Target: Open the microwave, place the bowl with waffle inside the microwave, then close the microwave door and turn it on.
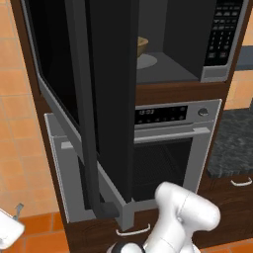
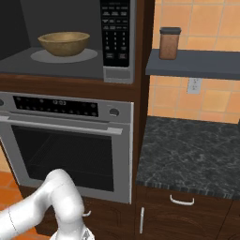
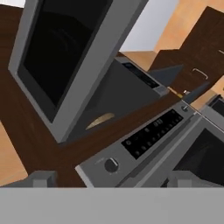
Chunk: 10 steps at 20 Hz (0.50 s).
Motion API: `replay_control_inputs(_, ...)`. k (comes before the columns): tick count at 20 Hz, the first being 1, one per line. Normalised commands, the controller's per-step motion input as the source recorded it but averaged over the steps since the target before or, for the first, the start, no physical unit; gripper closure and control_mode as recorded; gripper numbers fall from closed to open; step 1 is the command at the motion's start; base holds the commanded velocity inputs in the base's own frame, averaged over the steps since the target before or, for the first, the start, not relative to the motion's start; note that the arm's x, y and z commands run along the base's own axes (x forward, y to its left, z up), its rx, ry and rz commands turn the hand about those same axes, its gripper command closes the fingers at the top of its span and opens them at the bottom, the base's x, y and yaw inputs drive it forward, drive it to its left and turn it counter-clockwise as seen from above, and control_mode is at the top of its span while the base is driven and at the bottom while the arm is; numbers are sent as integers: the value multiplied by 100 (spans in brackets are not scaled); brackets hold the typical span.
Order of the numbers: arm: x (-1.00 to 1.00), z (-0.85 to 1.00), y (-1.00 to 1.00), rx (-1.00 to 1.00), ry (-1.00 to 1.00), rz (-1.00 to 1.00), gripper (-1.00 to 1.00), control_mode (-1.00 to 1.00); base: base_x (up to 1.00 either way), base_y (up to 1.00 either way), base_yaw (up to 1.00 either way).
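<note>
The microwave stands open, its keypad on the right. The microwave door is swung out wide to the left; the hand view shows it as a dark glass panel in a grey rim. Inside, the tan bowl rests on the round turntable plate, and part of its rim shows past the door edge. The waffle is hidden by the bowl's wall. My gripper is low, out to the left of the oven and below the microwave, open with nothing between its fingertips.
The silver oven with its knob sits directly under the microwave. To the right are a dark stone counter, a shelf with a brown jar, and drawers with handles.
</note>
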Motion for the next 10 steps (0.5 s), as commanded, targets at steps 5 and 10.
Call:
replay_control_inputs(5,1,0,59,10,-3,0,-100,-100,0,0,0)
replay_control_inputs(10,4,0,56,11,-5,0,-100,-100,0,0,0)
